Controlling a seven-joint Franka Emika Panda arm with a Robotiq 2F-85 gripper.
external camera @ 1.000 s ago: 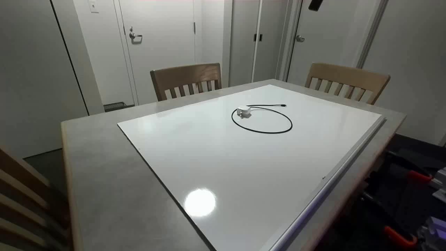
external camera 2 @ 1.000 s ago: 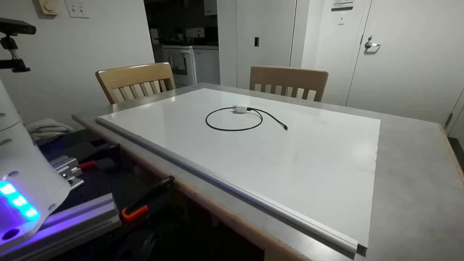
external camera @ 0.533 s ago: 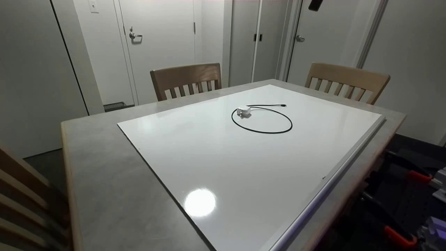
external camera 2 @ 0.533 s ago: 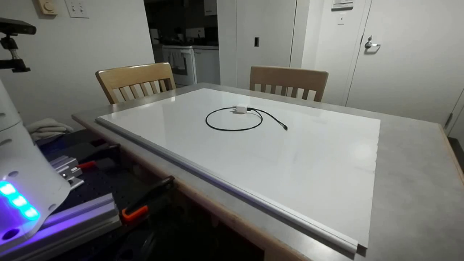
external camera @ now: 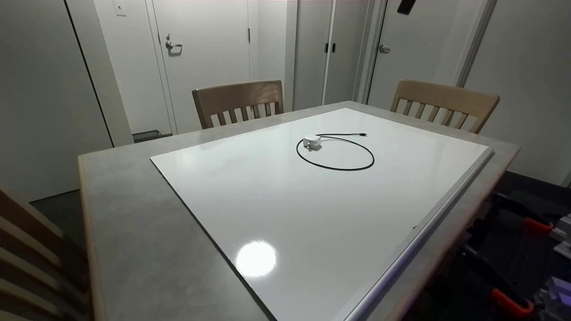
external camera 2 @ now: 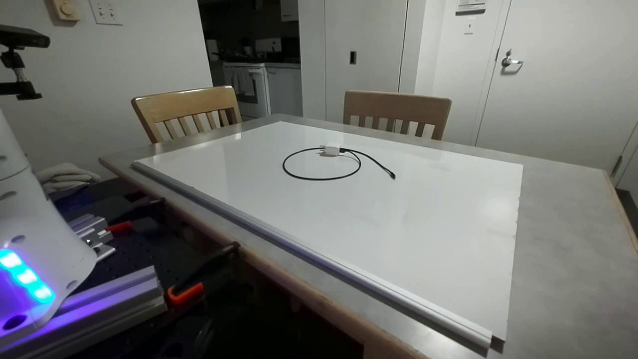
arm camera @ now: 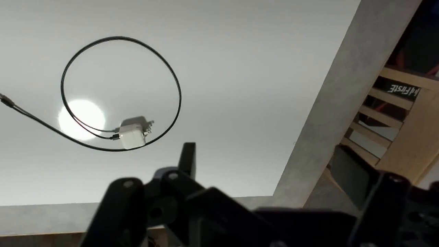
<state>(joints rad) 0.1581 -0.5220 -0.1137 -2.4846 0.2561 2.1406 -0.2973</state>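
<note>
A white charger (arm camera: 132, 138) lies on the whiteboard (arm camera: 240, 85), its black cable (arm camera: 118, 38) looped there too. Above the whiteboard hangs the claw (arm camera: 271, 164) — spread wide, apart from the charger — and past the whiteboard's edges runs the grey table (arm camera: 329, 116).

Dim overall; blown-out round glare on glossy white rectangular board (external camera: 321, 214); black two-finger gripper (arm camera: 263, 147) blurred in wrist view.

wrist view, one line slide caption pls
Open, empty fingers in the foreground, a white charger and looped black cable on a white board.
</note>
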